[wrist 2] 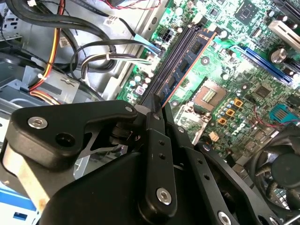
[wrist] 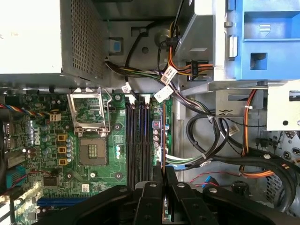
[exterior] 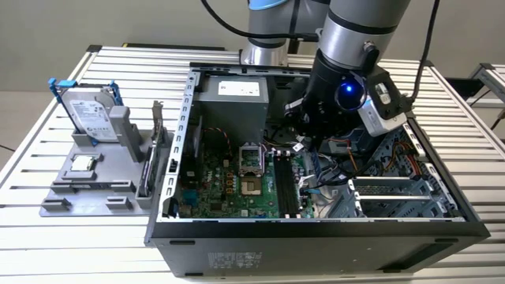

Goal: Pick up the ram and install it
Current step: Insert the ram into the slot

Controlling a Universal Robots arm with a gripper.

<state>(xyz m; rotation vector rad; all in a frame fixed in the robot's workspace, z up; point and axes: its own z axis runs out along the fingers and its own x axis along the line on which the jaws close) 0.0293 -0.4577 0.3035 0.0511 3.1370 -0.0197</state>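
The gripper (wrist 2: 158, 108), its fingers pinching the ram (wrist 2: 187, 61), holds it over the motherboard's memory slots (wrist: 138, 140), where slight tilt or misalignment could jam an edge beside the slot.

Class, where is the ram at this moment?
In the second wrist view, the ram is held in the gripper's fingers above the motherboard, beside the processor socket.

No legible text showing except the DELL logo on the motherboard; labels on hard drive (exterior: 89, 116), power supply (exterior: 238, 89), case front (exterior: 236, 259) carrying print too small to read.
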